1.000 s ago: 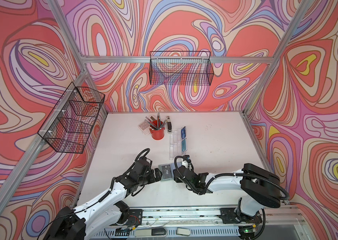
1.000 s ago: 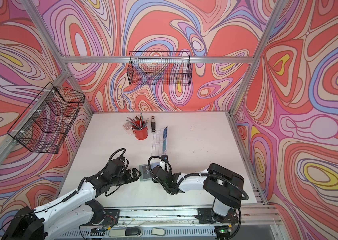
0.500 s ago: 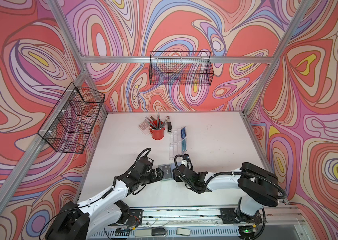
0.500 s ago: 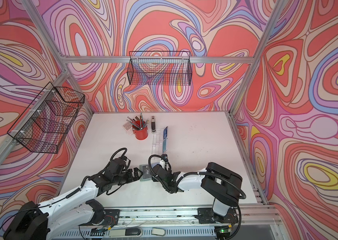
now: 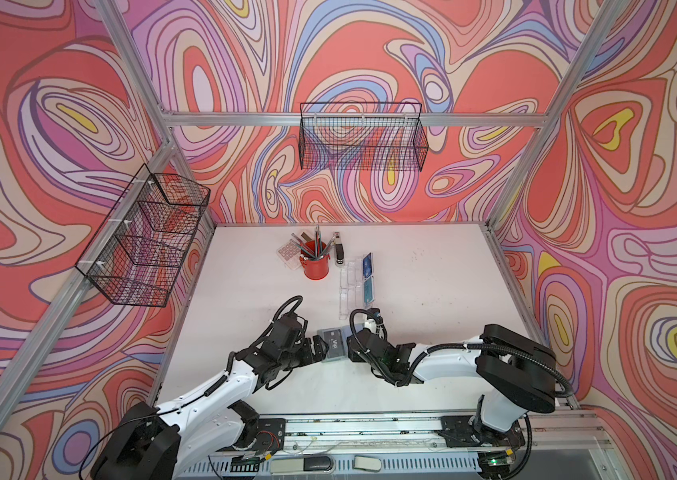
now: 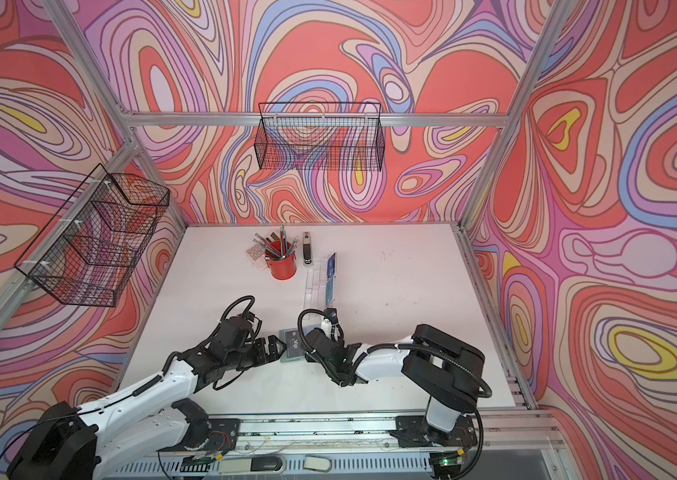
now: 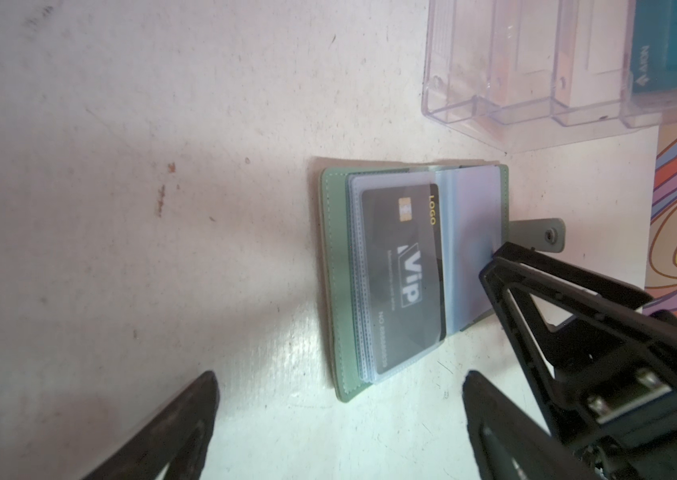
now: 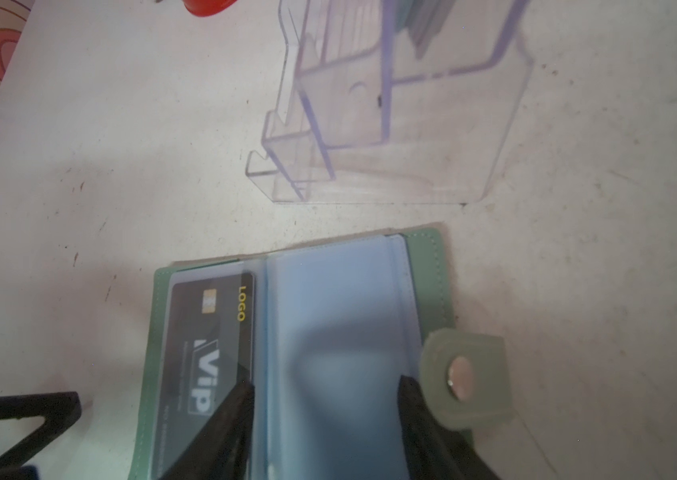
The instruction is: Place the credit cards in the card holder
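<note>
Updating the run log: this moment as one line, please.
sage-green leather card holder: open, flat; dark grey VIP card: sleeved; left gripper: open, empty; right gripper: open over clear plastic sleeve

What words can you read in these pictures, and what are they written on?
"LOGO": yellow, on the dark grey card sleeved in the card holder.
"ViP": white, on the same card.
"NO." plus digits: same card; the digits are too blurred to read.
Small line under "ViP": too small to read.
"AXON", perhaps: on the teal card in the clear acrylic stand; blurred, so unsure.
</note>
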